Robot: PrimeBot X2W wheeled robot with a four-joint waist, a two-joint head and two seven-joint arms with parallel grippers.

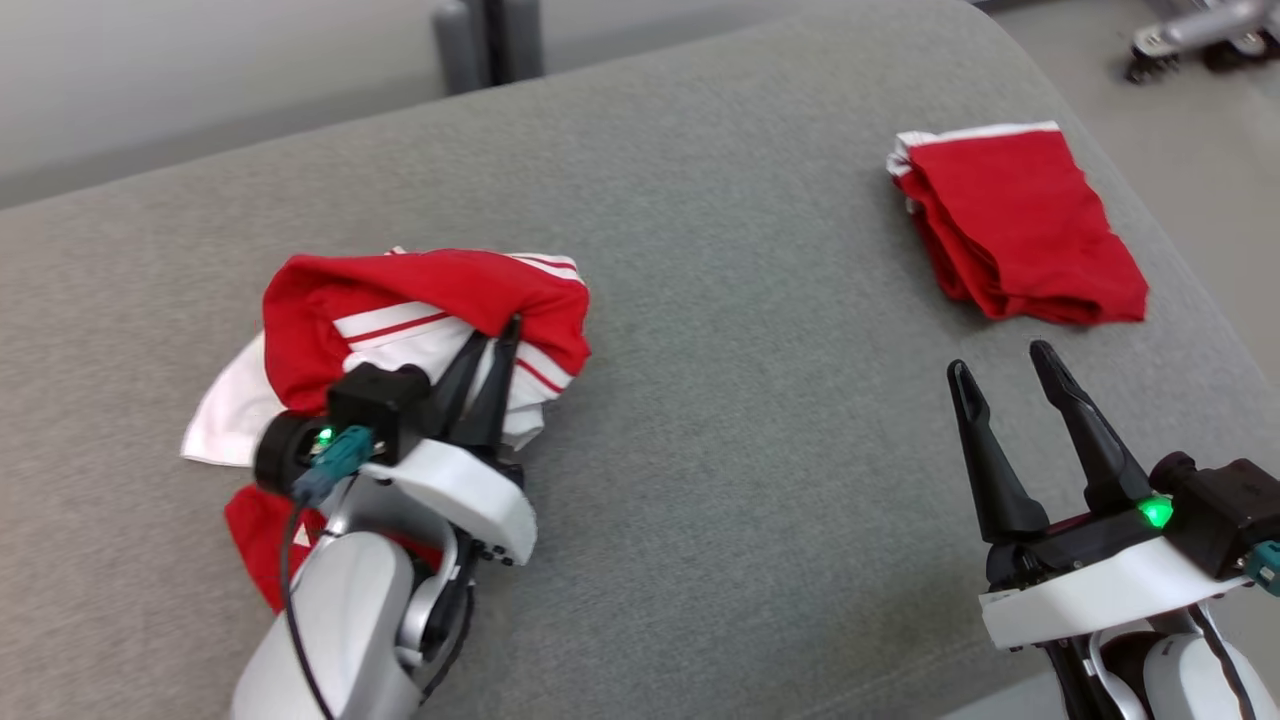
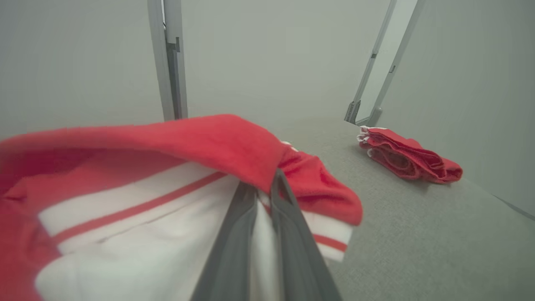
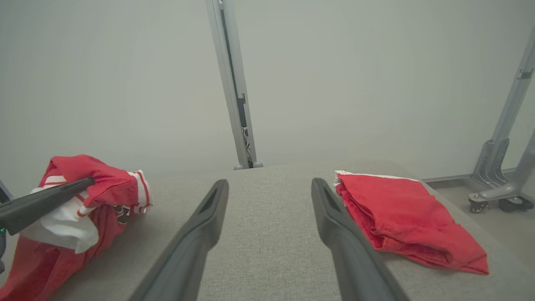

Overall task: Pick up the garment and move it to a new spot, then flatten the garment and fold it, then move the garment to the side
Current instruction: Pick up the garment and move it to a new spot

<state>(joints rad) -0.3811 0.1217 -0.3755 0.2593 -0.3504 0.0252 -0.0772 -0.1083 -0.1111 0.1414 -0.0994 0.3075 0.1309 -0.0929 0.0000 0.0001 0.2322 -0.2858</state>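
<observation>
The red-and-white garment (image 1: pixel 430 285), its dark print (image 3: pixel 122 212) unreadable, is gripped by the left tool (image 1: pixel 508 335); the right tool (image 1: pixel 998 358) is held open.

Grey fabric surface (image 1: pixel 750 300) — pale wall (image 3: pixel 125 83), metal post (image 3: pixel 235 92), castered frame (image 3: pixel 497 193) beyond.

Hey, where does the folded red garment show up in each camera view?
Head view: folded red garment upper right, on the grey surface.
Left wrist view: folded red garment right of middle, far off.
Right wrist view: folded red garment right of middle, low.
Shared landmark: crumpled red-and-white garment, left of it in every view.
</observation>
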